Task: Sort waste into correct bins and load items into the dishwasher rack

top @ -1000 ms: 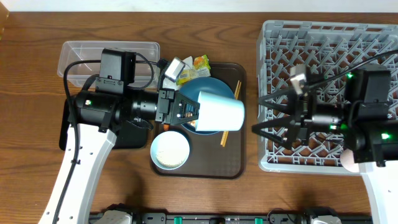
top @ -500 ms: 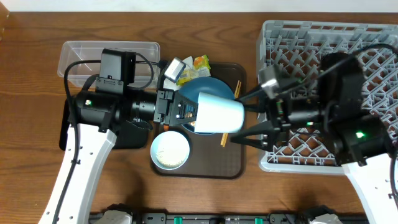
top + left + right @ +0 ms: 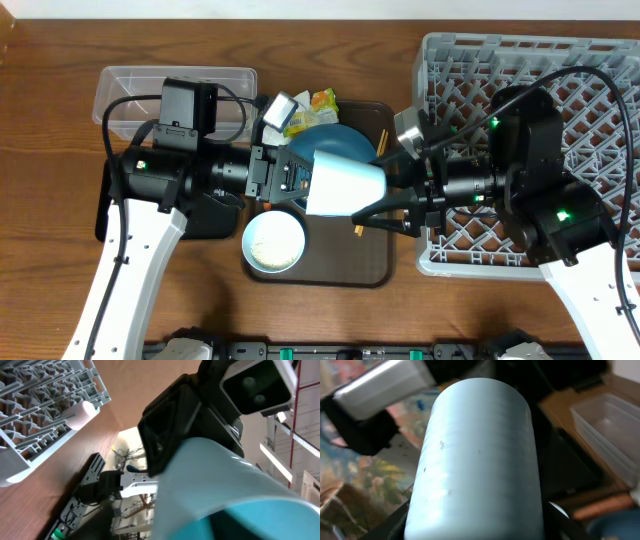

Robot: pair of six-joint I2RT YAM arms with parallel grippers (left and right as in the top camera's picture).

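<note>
Over the tray [image 3: 340, 270], the left gripper [image 3: 300, 182] is clamping the blue cup [image 3: 340, 187] while the right gripper [image 3: 372, 190], jaws wide open, is straddling it, needing a square, centred close.

Table [image 3: 60, 300]: brown wood, grain running 9 to 3 o'clock, fills nearly whole overhead view. Light even and soft, shadows faint. Pale strip [image 3: 300, 8] along 12 o'clock edge beyond table; wall or floor, cannot tell. Tan corner of something [image 3: 4, 40] at 10 o'clock edge. Black rail [image 3: 350, 351] with green bits along 6 o'clock edge. Left wrist view, tilted: same wood at 12 o'clock, white room surface behind, bright light strip [image 3: 305, 442] at 3 o'clock, thin red upright [image 3: 298, 390] at 2 o'clock. Right wrist view: surroundings blurred, wood at 2 o'clock.
</note>
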